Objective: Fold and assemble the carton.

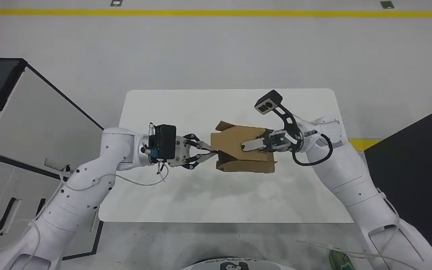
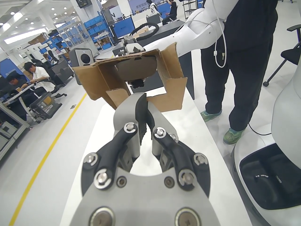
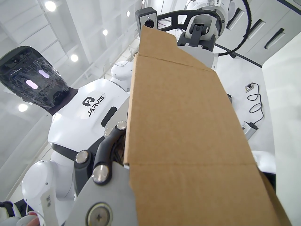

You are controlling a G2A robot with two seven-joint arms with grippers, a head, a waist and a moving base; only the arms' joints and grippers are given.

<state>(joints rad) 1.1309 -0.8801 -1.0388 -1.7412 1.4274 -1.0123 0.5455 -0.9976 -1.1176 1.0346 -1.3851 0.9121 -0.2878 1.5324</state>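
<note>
A brown carton (image 1: 248, 162) is held half-formed above the middle of the white table (image 1: 169, 196), its end flaps hanging open. My left gripper (image 1: 213, 152) is at the carton's left end, shut on a lower flap. The left wrist view has those fingertips (image 2: 141, 102) pinched on the flap's edge, with the open carton (image 2: 103, 81) beyond them. My right gripper (image 1: 252, 144) comes in from the right, shut on the carton's top panel, one finger lying over it. In the right wrist view the carton wall (image 3: 178, 118) hides the fingertips, and one finger link (image 3: 110, 142) shows beside it.
Bare tabletop lies in front of and behind the carton. A black-framed stand (image 1: 27, 115) sits off the table's left side, and a dark panel (image 1: 412, 148) off its right. A yellow floor line (image 1: 216, 12) runs beyond the far edge.
</note>
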